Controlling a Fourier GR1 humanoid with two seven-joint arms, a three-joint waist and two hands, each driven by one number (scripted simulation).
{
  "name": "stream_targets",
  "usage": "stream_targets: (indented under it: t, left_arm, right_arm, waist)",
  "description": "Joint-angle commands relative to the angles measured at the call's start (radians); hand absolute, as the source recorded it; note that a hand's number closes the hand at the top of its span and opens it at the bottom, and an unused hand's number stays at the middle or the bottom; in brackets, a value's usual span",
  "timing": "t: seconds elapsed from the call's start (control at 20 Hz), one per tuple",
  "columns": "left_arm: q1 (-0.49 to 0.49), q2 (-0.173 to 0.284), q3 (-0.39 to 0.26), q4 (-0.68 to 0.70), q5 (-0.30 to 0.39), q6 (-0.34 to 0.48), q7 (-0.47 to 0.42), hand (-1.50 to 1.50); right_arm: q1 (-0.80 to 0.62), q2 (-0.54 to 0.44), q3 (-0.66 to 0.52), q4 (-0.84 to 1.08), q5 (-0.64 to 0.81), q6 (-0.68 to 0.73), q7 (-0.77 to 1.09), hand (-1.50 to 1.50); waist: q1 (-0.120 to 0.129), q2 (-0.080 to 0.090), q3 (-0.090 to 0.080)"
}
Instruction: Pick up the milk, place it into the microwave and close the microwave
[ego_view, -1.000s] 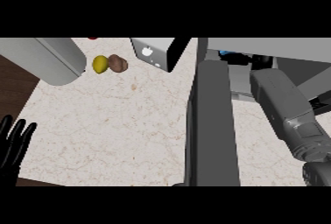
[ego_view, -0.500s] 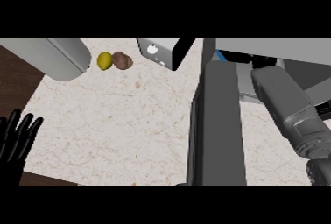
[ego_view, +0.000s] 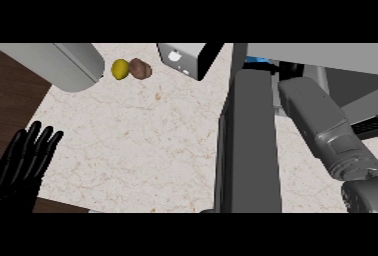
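The microwave's open door (ego_view: 247, 145) stands edge-on down the middle of the head view. My right forearm (ego_view: 319, 125) reaches past its right side into the microwave (ego_view: 310, 52). A small blue patch, probably the milk (ego_view: 258, 61), shows at the forearm's far end. My right hand is behind the door's edge, so I cannot see its state. At the lower left my left hand (ego_view: 29, 160) rests open, fingers up, over the counter's edge.
A large grey rounded object (ego_view: 66, 65) lies at the upper left. Beside it lie a yellow fruit (ego_view: 120, 69) and a brown one (ego_view: 140, 69). A white box (ego_view: 184, 57) stands at the back. Dark wood (ego_view: 18, 100) borders the speckled counter (ego_view: 133, 140).
My left hand has come a little further into view from the left edge. The right forearm has shifted slightly left toward the door.
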Motion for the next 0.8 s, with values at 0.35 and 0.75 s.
stream_targets:
  t: [0.35, 0.75]
  left_arm:
    - [-0.018, -0.031, -0.061, 0.003, -0.069, 0.022, 0.002, -1.50]
    - [-0.018, -0.044, -0.100, -0.005, -0.098, 0.027, 0.012, -1.50]
  right_arm:
    - [0.024, 0.001, -0.035, 0.001, -0.032, 0.085, -0.017, -1.50]
    - [0.089, -0.022, -0.031, 0.001, -0.023, 0.117, -0.077, -1.50]
  waist:
    - [-0.023, -0.014, -0.001]
    - [-0.037, -0.017, 0.000]
